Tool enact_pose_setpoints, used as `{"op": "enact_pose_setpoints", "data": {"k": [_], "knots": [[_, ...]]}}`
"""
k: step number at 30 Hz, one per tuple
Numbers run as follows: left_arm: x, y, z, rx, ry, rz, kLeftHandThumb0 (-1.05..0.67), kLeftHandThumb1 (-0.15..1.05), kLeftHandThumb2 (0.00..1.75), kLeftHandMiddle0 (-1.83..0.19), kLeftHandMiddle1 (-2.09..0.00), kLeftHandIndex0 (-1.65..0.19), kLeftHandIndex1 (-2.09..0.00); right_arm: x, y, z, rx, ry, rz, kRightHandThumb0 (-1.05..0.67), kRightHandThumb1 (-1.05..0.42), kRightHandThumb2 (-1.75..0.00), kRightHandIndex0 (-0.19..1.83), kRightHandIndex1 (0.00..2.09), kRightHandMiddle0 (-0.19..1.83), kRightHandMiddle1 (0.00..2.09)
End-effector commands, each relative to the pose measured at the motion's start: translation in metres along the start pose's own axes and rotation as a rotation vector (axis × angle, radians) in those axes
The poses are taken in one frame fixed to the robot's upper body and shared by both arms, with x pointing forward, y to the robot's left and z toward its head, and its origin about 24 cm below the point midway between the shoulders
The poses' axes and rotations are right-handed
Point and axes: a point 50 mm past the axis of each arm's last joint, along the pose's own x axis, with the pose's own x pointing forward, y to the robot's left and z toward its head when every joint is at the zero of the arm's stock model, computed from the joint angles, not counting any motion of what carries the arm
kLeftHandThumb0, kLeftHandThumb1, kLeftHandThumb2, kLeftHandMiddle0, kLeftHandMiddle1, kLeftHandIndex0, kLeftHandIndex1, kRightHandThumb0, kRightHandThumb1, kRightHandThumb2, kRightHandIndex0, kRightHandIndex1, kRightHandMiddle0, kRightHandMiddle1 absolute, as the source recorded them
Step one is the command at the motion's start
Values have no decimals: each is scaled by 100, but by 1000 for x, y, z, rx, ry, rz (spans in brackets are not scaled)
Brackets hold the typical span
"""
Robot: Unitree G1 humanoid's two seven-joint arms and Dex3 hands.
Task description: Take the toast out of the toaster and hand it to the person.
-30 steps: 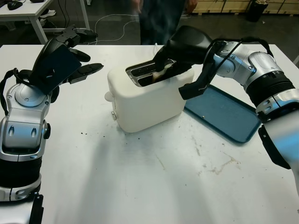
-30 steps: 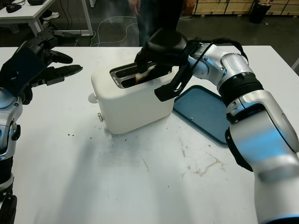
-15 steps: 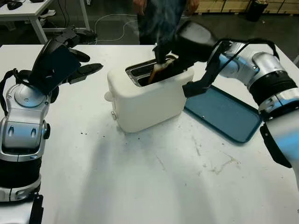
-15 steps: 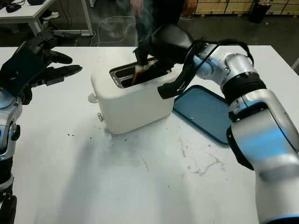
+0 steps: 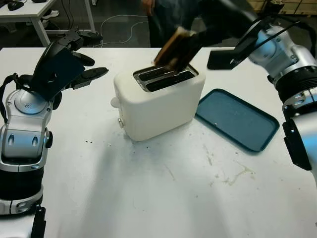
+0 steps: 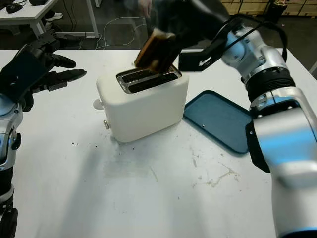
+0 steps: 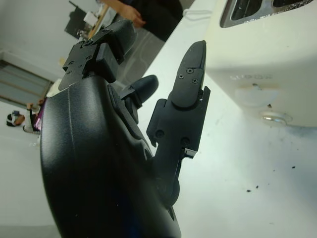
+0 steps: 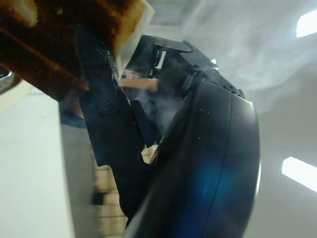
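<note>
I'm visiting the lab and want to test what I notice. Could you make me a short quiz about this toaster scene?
1. True or false: the toast is lifted out, above the slots of the toaster.
2. Which robot hand grips the toast? A) the left robot hand B) the right robot hand
3. Fill the gap: the blue tray lies on the table on the robot's ____ side of the toaster.

Key: 1 true. 2 B; the left robot hand is open, raised over the table on the robot's left of the toaster. 3 right.
</note>
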Motion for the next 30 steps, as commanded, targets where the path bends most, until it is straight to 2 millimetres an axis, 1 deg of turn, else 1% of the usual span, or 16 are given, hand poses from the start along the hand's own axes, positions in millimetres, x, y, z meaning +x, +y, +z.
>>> {"op": "enact_pose_setpoints", "data": {"k": [1, 2, 4, 7, 9, 11, 14, 19, 23, 30], "knots": [[-1, 2, -1, 4, -1, 11, -26, 87, 13, -6, -125, -16, -75, 3, -6, -1, 66, 32, -20, -43, -86, 0, 109, 145, 91, 147], [-1, 2, -1, 2, -1, 11, -26, 87, 13, -6, -125, -16, -75, 2, -7, -4, 91, 47, -24, -41, -86, 0, 112, 141, 93, 145], [-1, 2, -1, 6, -1, 11, -26, 87, 13, -6, -125, -16, -75, 2, -7, -8, 147, 91, -28, -41, -86, 0, 114, 139, 93, 145], [-1, 2, -1, 1, -1, 11, -26, 88, 13, -6, -125, -16, -75, 1, -7, -16, 269, 159, -50, -44, -86, 0, 114, 135, 98, 131], [-2, 3, -1, 6, -1, 11, -26, 88, 13, -6, -126, -16, -75, 1, -5, -21, 343, 210, -73, -51, -86, 0, 114, 132, 101, 124], [-2, 3, -1, 8, 0, 10, -25, 88, 13, -6, -126, -16, -75, 0, -2, -26, 406, 266, -98, -54, -86, 0, 115, 131, 102, 122], [-2, 3, -1, -1, 2, 9, -25, 88, 13, -6, -125, -16, -74, -3, 3, -34, 517, 336, -148, -50, -85, 0, 117, 132, 104, 119], [-2, 2, -1, 5, 2, 8, -24, 88, 13, -6, -125, -16, -74, -8, 10, -42, 594, 405, -202, -47, -87, -1, 118, 129, 107, 112], [-2, 2, -1, 5, 1, 7, -25, 88, 13, -6, -126, -16, -74, -11, 17, -48, 679, 470, -268, -47, -87, 0, 115, 127, 107, 106], [-2, 2, -2, 5, 5, 7, -25, 88, 13, -5, -125, -16, -74, -20, 24, -56, 705, 530, -357, -49, -85, 0, 113, 118, 113, 69]]}}
